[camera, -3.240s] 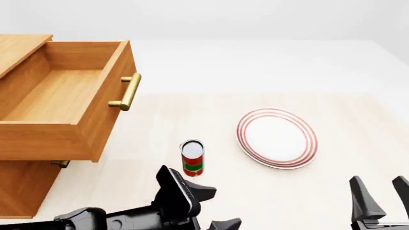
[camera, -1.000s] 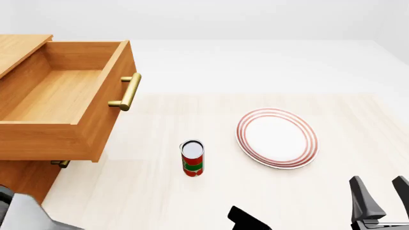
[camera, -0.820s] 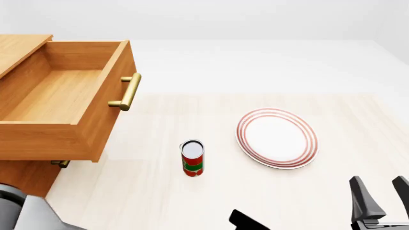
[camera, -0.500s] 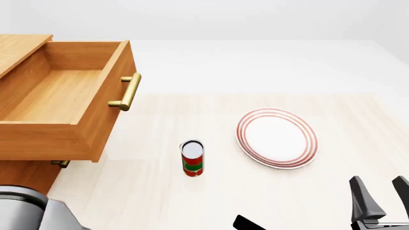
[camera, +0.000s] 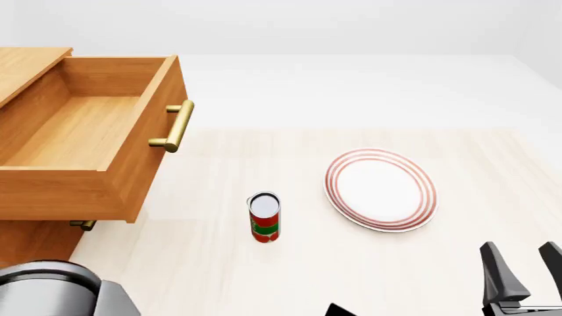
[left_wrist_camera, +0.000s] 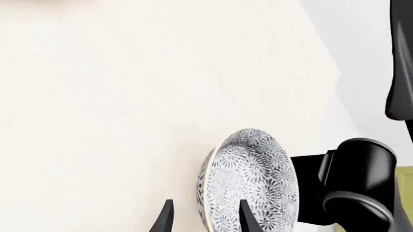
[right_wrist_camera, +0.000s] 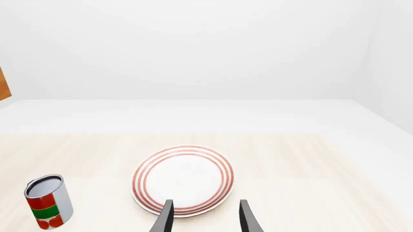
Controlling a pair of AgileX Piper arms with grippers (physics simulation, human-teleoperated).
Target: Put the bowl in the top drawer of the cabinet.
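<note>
On pale wood table by white walls; left gripper and right gripper both parted.

No legible text/labels anywhere, incl. the can.

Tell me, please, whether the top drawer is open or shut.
Open: the top drawer juts well out from the cabinet, its bare inside showing.

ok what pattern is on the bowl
Dense blue-grey floral speckle on white, clearest on the bowl in the left wrist view.
</note>
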